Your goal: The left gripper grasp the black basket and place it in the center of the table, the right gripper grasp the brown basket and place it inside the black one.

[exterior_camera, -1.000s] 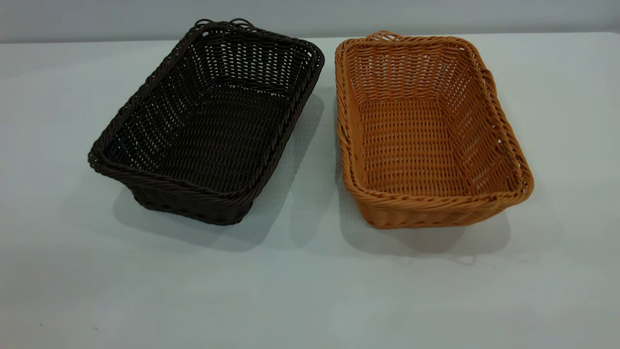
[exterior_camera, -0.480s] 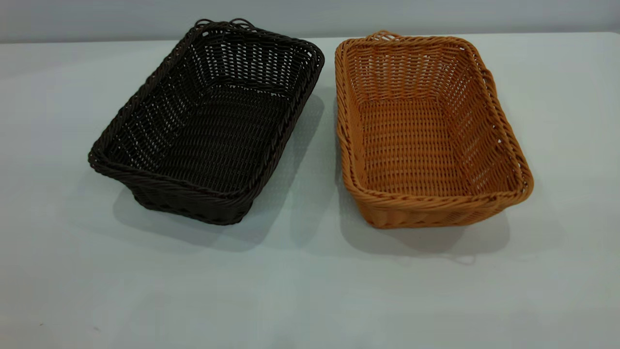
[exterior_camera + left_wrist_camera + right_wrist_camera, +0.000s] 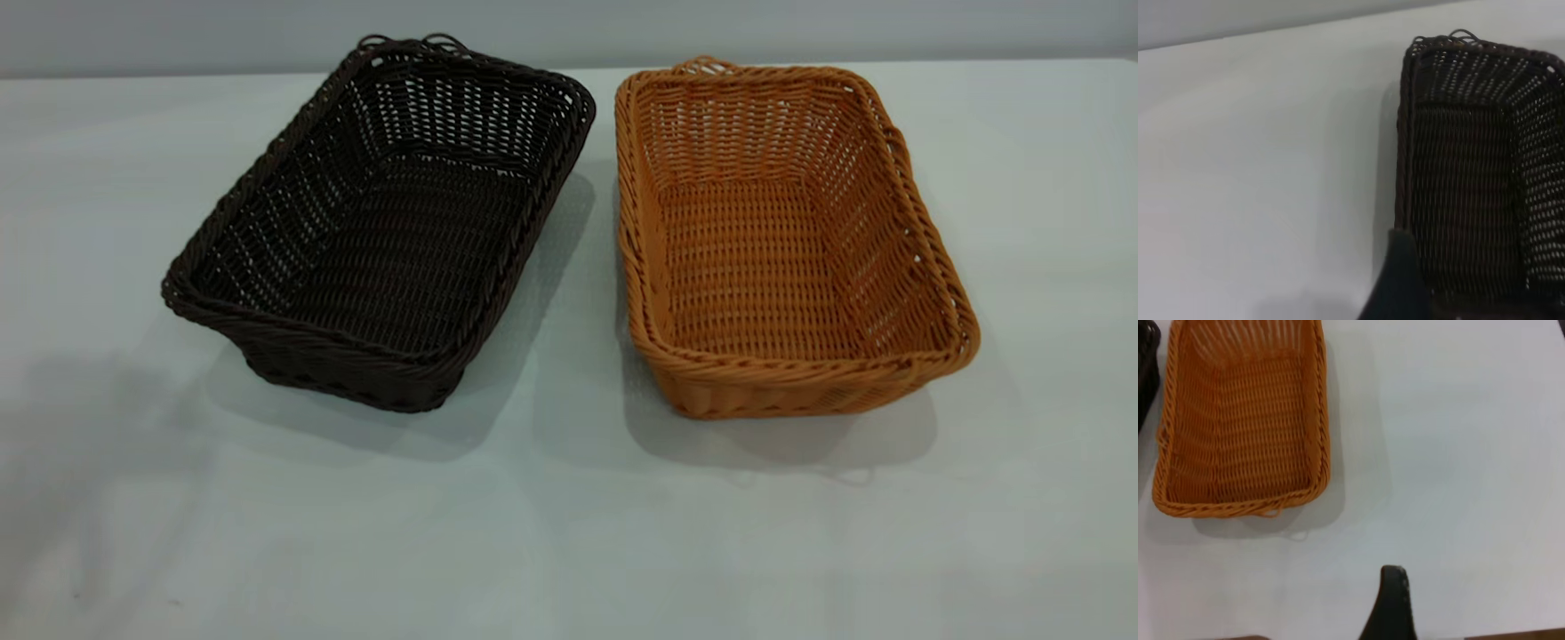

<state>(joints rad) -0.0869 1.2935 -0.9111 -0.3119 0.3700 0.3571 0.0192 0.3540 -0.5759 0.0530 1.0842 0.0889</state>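
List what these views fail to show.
- Left gripper: left wrist view shows one dark finger, rest cut off by the frame edge; absent from the exterior view.
- Right gripper: likewise, right wrist view.
- Black basket: cropped at the edge in the left wrist view.

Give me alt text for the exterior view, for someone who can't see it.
Two empty woven baskets sit side by side, not touching, on a pale table: the black basket on the left, angled, and the brown basket on the right. No robot arm is in view.
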